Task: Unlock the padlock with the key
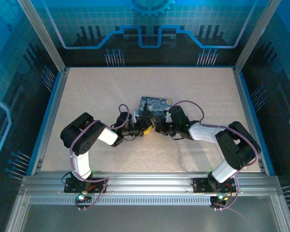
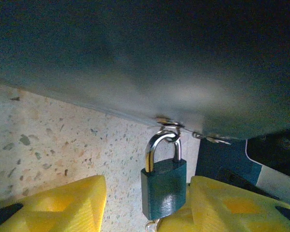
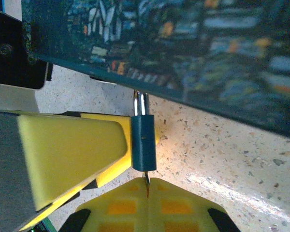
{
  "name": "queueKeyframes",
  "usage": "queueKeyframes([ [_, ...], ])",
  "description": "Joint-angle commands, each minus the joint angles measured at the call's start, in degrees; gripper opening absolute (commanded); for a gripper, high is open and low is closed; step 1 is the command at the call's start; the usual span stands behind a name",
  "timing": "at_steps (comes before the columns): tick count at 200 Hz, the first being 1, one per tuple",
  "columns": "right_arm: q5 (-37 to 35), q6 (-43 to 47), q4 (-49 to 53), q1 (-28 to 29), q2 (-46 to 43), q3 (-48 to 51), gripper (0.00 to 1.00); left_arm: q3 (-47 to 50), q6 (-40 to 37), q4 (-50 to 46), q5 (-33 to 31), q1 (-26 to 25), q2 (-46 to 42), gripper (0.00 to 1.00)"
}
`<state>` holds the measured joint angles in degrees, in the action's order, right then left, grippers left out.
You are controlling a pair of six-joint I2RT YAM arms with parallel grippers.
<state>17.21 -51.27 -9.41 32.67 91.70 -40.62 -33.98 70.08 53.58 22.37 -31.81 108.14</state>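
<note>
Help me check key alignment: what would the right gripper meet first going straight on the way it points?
The padlock, its underside directly ahead of the right gripper; the pinched key seems to touch it.

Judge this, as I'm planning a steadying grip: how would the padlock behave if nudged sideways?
The padlock is tied to the tin only by its shackle through a thin ring, so it would probably swing or twist rather than resist. Its body looks rigid and smooth, likely slippery when gripped.
</note>
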Motion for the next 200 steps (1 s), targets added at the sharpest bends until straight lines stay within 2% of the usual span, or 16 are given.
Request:
queueKeyframes([
  [1,1.5,-0.7,0.1,0.2,0.4,-1.3,0.00,-1.0,2.5,5.0,1.4,-0.6,2.4,0.49],
  [73,1.8,-2.0,-0.9,0.2,0.3,-1.2,0.00,-2.8,3.2,5.4,1.6,-1.2,4.0,0.45],
  [131,1.9,-2.7,-1.2,-0.1,-0.9,-0.4,0.02,-3.7,3.4,5.3,1.5,-1.3,3.8,0.31],
  [161,1.7,-2.4,-0.8,-0.6,-3.1,1.1,0.10,-4.0,2.6,4.0,1.3,-1.4,2.9,0.20],
  [188,0.6,-0.5,0.8,-1.1,-5.8,3.1,0.28,-4.2,1.9,2.4,0.8,-1.5,1.8,0.07],
  [200,0.2,0.8,2.0,-1.4,-7.1,3.8,0.34,-4.4,1.8,2.0,0.7,-1.5,1.5,0.04],
])
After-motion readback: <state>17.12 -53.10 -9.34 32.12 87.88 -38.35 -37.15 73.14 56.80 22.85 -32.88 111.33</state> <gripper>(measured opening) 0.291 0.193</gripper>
